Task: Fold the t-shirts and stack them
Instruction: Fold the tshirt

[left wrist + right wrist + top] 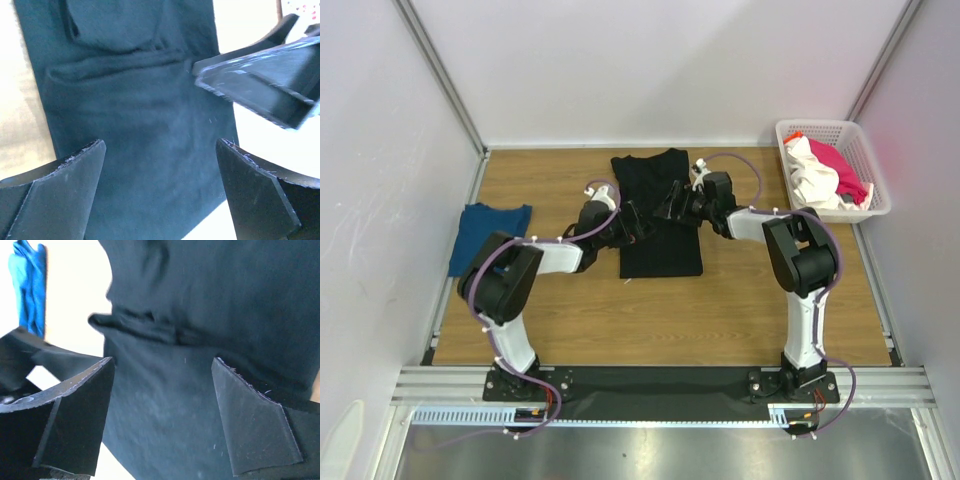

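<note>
While both arms lean in over the middle of the counter (650, 310), the black t-shirt (660, 240) lies flat there as a long, narrow, folded strip, and everything else is placed from it. Look at the left tool (636, 222): it sits right at that shirt's left edge, about halfway along its length. The right tool (672, 205) is over the cloth just to the right of it, so the two are almost nose to nose above the same patch.

Down the left wrist camera, the fingers stand wide apart, gripping nothing, with black cloth filling the whole gap between them. A soft crease runs across the shirt just past the tips, and a finger of the right tool pokes in from the upper right. On the right wrist camera it's the same story: the fingers are spread wide, nothing is pinched, and a rumpled ridge of black cloth crosses just beyond them. Whether any fingertip actually touches the fabric, I cannot tell.

Well off to the left of the black shirt, a blue t-shirt (488, 235) lies flat at the counter's edge. Off to its right, level with its far end, a basket (873, 170) holds a white t-shirt (812, 182) and a pink-red t-shirt (842, 170), bundled together.
</note>
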`<state>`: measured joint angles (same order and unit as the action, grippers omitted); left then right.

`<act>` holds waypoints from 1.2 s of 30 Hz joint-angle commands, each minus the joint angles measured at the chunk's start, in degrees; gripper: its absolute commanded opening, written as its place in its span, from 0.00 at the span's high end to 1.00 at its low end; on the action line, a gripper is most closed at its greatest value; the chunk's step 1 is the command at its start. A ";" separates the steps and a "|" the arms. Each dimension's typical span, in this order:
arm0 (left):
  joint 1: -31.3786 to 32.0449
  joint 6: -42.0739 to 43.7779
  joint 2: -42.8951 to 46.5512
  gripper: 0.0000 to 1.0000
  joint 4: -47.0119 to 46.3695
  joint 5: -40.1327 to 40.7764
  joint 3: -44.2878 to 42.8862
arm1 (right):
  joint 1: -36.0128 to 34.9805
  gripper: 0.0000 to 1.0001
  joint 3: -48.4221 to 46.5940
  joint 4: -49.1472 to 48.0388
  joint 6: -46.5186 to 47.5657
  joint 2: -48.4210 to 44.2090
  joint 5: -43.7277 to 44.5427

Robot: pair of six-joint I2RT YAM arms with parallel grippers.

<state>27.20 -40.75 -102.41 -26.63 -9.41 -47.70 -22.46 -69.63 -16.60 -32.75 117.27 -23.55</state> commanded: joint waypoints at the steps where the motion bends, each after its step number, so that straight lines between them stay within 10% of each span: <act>1: -2.14 -4.93 -4.01 0.02 -8.94 -5.17 -3.27 | 1.19 0.16 -4.11 -4.75 -1.87 2.07 -1.58; 18: -6.90 -7.68 -11.58 0.02 -9.93 -9.75 -12.67 | 2.33 0.14 -12.90 -1.68 -2.67 3.76 -2.90; 28: -8.04 7.42 0.16 0.00 17.51 -2.30 -21.02 | 5.67 0.05 -21.34 24.53 5.94 -6.60 6.21; 36: -4.97 4.72 19.69 0.00 28.91 2.55 -4.96 | 5.76 0.09 6.02 27.94 -0.19 -26.27 7.65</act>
<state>20.38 -36.82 -89.32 -3.33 -9.54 -58.94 -16.03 -73.36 7.35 -30.79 95.02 -15.86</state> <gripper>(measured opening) 0.996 0.920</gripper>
